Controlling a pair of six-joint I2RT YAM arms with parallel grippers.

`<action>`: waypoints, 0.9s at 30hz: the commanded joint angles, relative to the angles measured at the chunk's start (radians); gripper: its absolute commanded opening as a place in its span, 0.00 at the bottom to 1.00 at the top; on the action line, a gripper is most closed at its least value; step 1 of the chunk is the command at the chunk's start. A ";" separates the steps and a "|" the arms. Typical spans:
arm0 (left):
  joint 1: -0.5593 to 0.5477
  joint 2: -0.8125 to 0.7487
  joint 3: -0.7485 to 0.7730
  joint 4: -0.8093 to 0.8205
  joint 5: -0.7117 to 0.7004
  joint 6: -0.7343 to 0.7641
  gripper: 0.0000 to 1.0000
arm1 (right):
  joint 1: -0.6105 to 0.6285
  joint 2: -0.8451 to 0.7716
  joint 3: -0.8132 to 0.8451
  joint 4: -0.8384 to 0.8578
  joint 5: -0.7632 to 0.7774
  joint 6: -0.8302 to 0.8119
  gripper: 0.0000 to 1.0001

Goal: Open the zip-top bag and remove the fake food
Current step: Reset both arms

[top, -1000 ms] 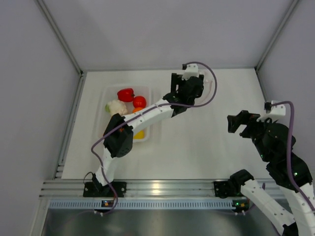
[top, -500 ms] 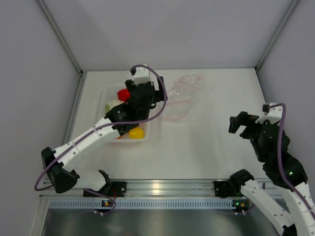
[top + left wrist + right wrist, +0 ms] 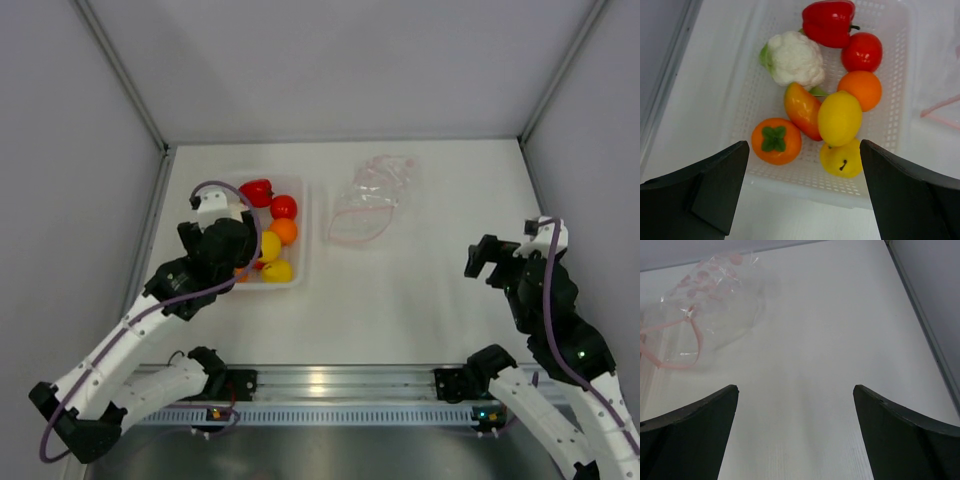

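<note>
- Zip-top bag [image 3: 368, 198] is lying flat on the white table [image 3: 420, 300], toward the far edge and just right of the clear tray [image 3: 304, 250]; the two are sitting close together, but I cannot tell whether they are touching.
- You are seeing its pink zip strip [image 3: 670, 347] curling in a loop at the near end, with the crinkly clear body trailing away behind it.
- Fake food [image 3: 840, 117] is sitting in the tray, apart from the bag: red pepper [image 3: 829, 22] and tomato [image 3: 861, 51] at the far end, cauliflower [image 3: 792, 59] beside them, then an orange [image 3: 860, 89], a yellow lemon, a yellow pear and a persimmon [image 3: 775, 141] nearer you.
- Your left gripper [image 3: 802, 150] is hovering over the tray's near end with its jaws spread wide, holding nothing; the bag is lying off to its right, beyond the tray wall.
- Your right gripper [image 3: 480, 262] is hanging above bare table on the right side, jaws spread wide too, gripping nothing.
- Looking through the right wrist camera, the bag is showing ahead and to the left of that gripper, well apart from its fingers [image 3: 695, 435].
- Only open table is lying between the right gripper and the bag; the metal rail [image 3: 320, 380] is running along the near edge behind both arms.
</note>
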 commanded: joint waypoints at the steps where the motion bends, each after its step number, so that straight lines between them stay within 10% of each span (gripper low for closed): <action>1: 0.071 -0.043 -0.048 -0.085 -0.026 0.060 0.98 | 0.006 -0.035 -0.029 0.046 0.038 -0.038 0.99; 10: 0.545 -0.181 -0.117 0.096 0.414 0.160 0.98 | 0.012 -0.053 -0.075 0.082 0.037 -0.057 0.99; 27: 0.500 -0.557 -0.191 0.053 0.288 0.182 0.98 | 0.032 0.000 -0.038 0.056 0.003 -0.044 0.99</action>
